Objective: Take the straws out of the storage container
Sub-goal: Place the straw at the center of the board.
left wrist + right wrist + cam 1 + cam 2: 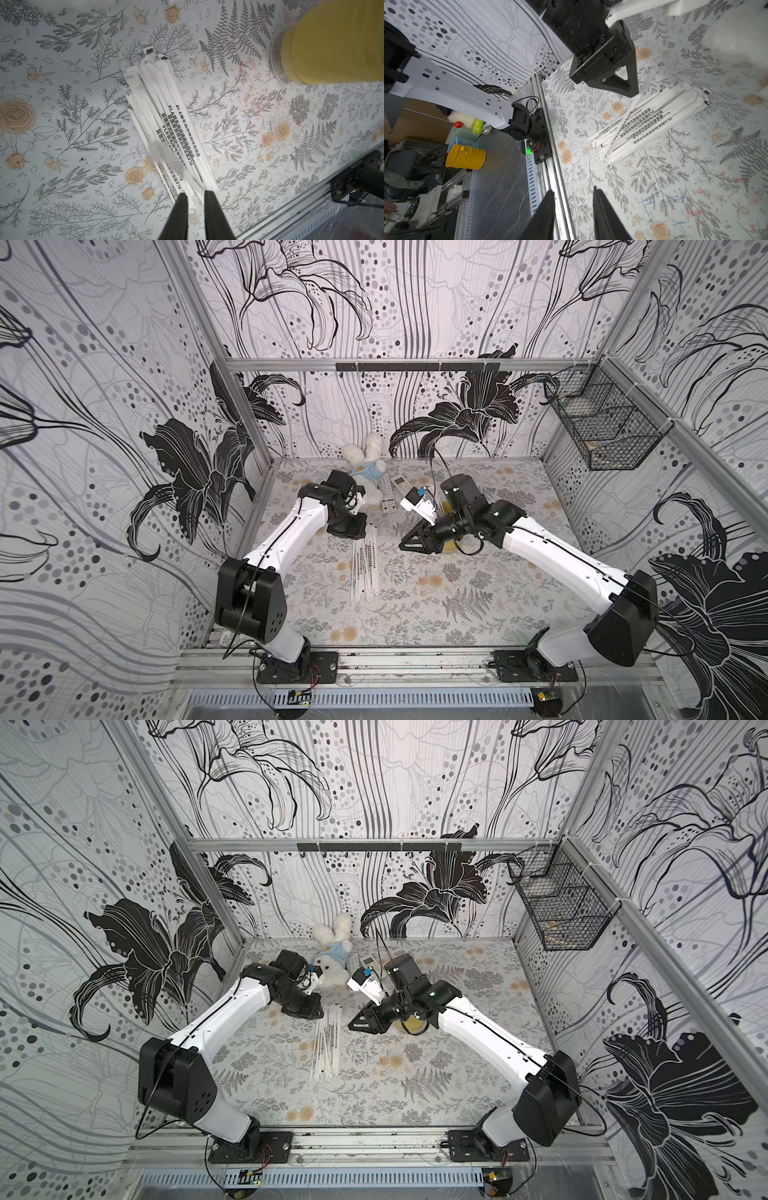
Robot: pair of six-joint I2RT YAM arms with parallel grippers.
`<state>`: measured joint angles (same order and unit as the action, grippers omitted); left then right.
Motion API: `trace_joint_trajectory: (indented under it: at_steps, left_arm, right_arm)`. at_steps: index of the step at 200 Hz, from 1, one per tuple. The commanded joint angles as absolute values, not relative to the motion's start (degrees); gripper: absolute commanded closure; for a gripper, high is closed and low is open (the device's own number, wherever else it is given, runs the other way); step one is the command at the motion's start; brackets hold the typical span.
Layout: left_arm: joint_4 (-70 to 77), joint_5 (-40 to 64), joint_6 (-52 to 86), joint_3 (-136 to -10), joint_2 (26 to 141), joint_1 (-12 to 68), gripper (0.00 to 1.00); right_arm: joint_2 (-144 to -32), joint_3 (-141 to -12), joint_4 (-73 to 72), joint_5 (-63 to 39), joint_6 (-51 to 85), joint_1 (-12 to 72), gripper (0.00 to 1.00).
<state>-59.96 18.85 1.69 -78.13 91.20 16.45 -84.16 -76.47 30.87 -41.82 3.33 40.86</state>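
Several paper-wrapped straws [364,566] are lying in a loose fan on the counter [457,614], apart from the yellow cup [332,41], so the step in hand is looking like the set-down of a pulled bundle. The left pincer [196,194] is hovering over the pile's far end with its jaws parted, and one blurred straw [166,158] is seemingly dropping away from it (whether any wrapper is pinched I cannot tell). The right pincer [574,193] is standing open and empty beside the pile. The next move is probably calling for lifting the left pincer clear and checking the cup for leftovers. The right arm [540,539] is covering most of the cup in both top views, and the left wrist view is cropping it at the frame edge, so its inside is not showing.
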Motion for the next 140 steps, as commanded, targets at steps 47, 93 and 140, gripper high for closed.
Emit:
trace_joint_trajectory:
  at_steps: [47,93,140]
  left_arm:
    - [-53.5,15.65,2.56,-78.85,91.48,16.17,0.66]
    - [-43.49,14.9,2.98,-73.32,84.7,16.26,0.68]
    - [-32.6,10.45,2.92,-67.36,74.54,22.82,0.68]
  right_arm:
    - [-84.56,-75.9,31.89,-41.13,2.02,41.22,0.65]
    - [-83.56,-77.07,32.24,-31.1,2.26,41.22,0.64]
    - [-81.54,-80.44,35.64,-10.77,0.17,40.96,0.65]
